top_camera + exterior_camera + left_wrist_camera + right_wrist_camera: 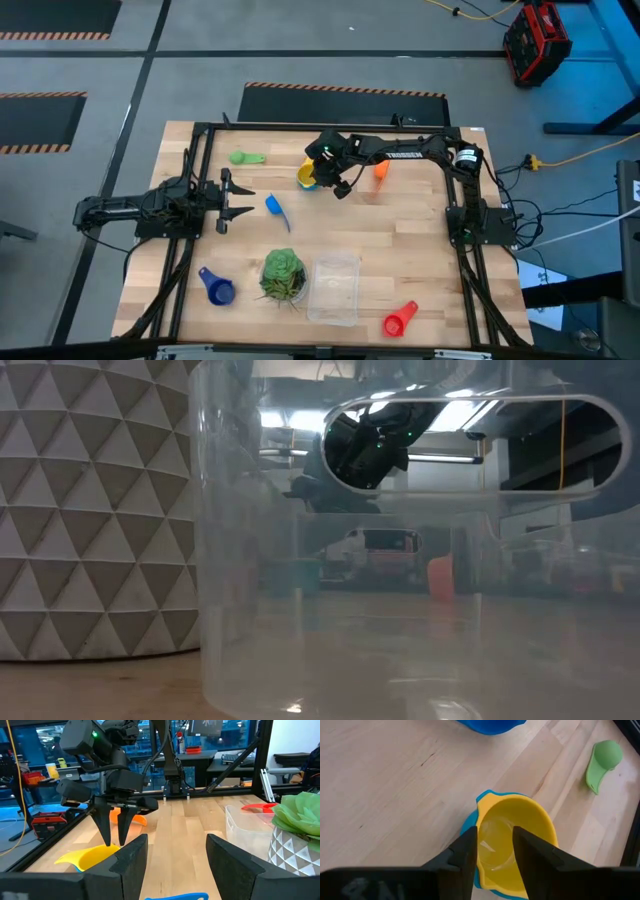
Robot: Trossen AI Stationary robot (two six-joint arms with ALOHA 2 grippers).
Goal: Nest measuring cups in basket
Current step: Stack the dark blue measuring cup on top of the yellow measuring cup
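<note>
A yellow cup (306, 174) sits nested in a light blue cup (469, 827) on the far middle of the table. My right gripper (326, 178) hangs just above them, pointing down, its fingers slightly apart over the yellow bowl (510, 845). The green cup (247, 158), blue cup (276, 208), dark blue cup (215, 288), orange cup (381, 170) and red cup (400, 320) lie singly on the wood. The clear basket (335, 288) stands near the near edge. My left gripper (236, 196) waits open at the table's left. My right gripper stands with one finger (467, 851) at the yellow cup's rim (481, 822) and the other over the bowl, coming from above. I cannot tell whether either finger touches the cup.
A green leafy ball (283, 274) in a patterned pot (95, 510) stands right beside the basket, toward the table's left. The black frame rails (190, 200) run along both sides. Bare wood lies between the right gripper and the basket.
</note>
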